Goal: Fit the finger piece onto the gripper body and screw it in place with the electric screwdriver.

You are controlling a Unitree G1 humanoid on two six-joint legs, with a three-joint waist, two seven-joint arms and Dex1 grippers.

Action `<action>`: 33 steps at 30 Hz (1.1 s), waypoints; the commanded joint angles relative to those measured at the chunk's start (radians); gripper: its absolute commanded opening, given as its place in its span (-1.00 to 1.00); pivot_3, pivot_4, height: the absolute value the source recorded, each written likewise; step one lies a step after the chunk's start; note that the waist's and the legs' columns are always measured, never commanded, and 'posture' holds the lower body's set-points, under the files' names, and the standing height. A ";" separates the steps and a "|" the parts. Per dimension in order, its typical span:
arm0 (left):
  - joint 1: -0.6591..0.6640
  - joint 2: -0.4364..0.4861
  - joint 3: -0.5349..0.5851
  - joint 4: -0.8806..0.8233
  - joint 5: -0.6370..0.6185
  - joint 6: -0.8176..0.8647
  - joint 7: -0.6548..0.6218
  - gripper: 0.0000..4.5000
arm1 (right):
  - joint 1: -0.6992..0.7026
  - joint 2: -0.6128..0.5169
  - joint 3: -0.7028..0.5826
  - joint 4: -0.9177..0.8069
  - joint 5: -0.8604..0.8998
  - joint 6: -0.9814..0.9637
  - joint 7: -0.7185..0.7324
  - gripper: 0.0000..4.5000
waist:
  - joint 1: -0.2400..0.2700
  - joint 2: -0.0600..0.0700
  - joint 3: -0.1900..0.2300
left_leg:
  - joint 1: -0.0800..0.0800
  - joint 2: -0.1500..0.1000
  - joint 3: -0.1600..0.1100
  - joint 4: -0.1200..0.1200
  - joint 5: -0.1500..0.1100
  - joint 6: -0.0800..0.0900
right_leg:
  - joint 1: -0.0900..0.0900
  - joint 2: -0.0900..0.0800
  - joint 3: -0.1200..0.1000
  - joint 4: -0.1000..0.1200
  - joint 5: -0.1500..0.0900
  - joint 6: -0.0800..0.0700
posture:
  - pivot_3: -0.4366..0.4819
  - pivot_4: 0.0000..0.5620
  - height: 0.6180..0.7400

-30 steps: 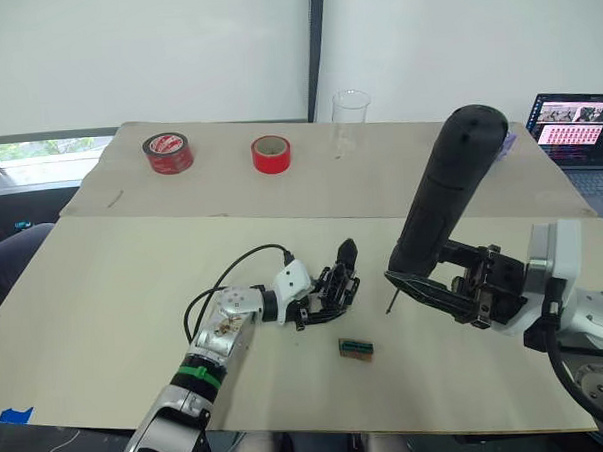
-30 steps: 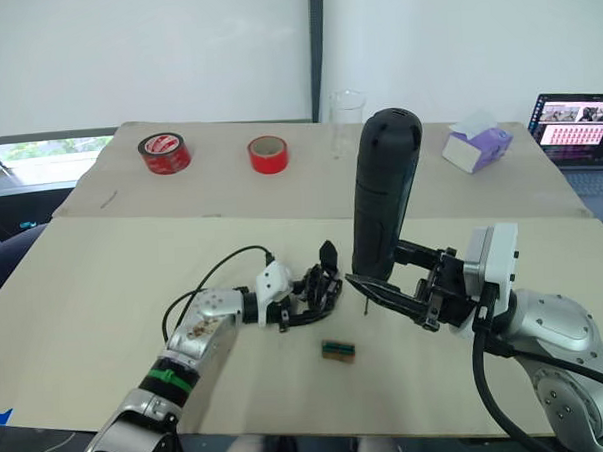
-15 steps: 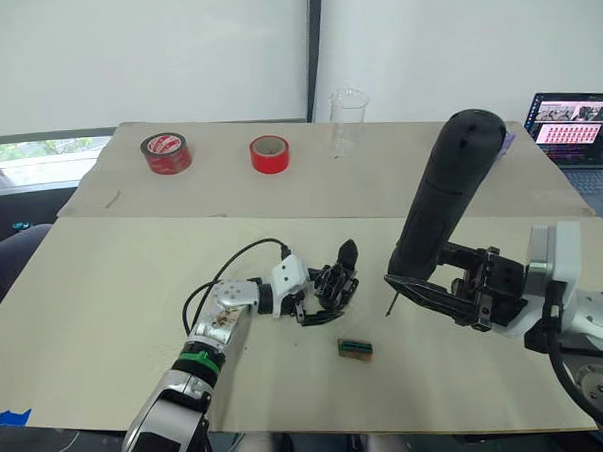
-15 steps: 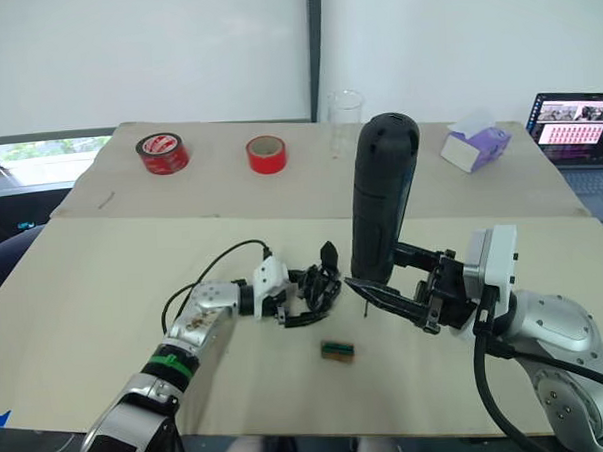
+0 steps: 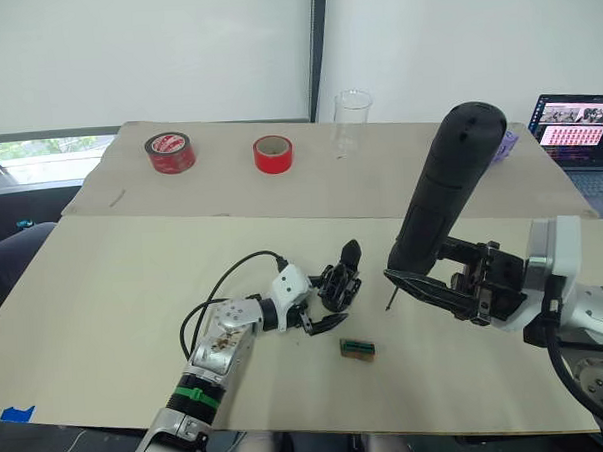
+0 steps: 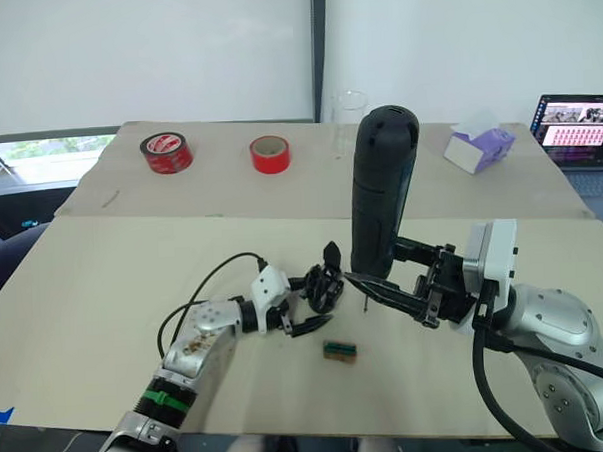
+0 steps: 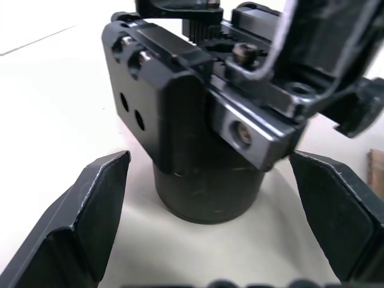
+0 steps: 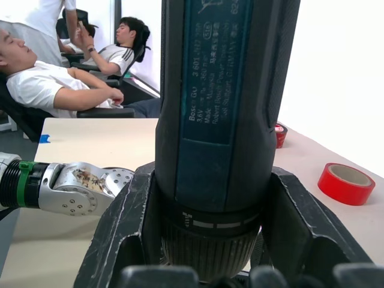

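Left wrist view shows the left gripper (image 7: 207,198) spread wide, its fingers (image 7: 84,210) either side of the gripper body (image 7: 204,138) without touching it. The right gripper (image 6: 409,291) is clamped on the screwdriver (image 6: 380,198), held upright just right of the body on the table (image 5: 134,283). A small block (image 5: 356,350) lies nearby.
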 commanded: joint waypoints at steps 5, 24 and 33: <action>-0.032 -0.016 -0.029 0.050 0.016 0.000 0.004 0.98 | -0.029 -0.001 -0.022 -0.023 0.011 -0.014 -0.007 -0.15 | 0.003 0.000 0.000 | 0.000 0.000 0.000 0.000 0.000 0.000 | 0.000 0.000 0.000 0.000 0.000 0.000 | -0.05 -0.47 1.00; -0.065 -0.032 -0.067 0.117 0.026 -0.024 -0.030 0.63 | -0.037 0.003 -0.021 -0.020 0.006 -0.016 -0.015 -0.15 | 0.006 0.000 0.000 | 0.000 0.000 0.000 0.000 0.000 0.000 | 0.000 0.000 0.000 0.000 0.000 0.000 | -0.05 -0.47 1.00; -0.063 -0.033 -0.070 0.117 0.033 -0.049 -0.037 0.02 | -0.059 -0.009 -0.035 -0.025 0.032 -0.005 -0.020 -0.15 | 0.008 0.000 0.000 | 0.000 0.000 0.000 0.000 0.000 0.001 | 0.000 -0.001 0.000 0.000 0.000 0.000 | -0.05 -0.47 1.00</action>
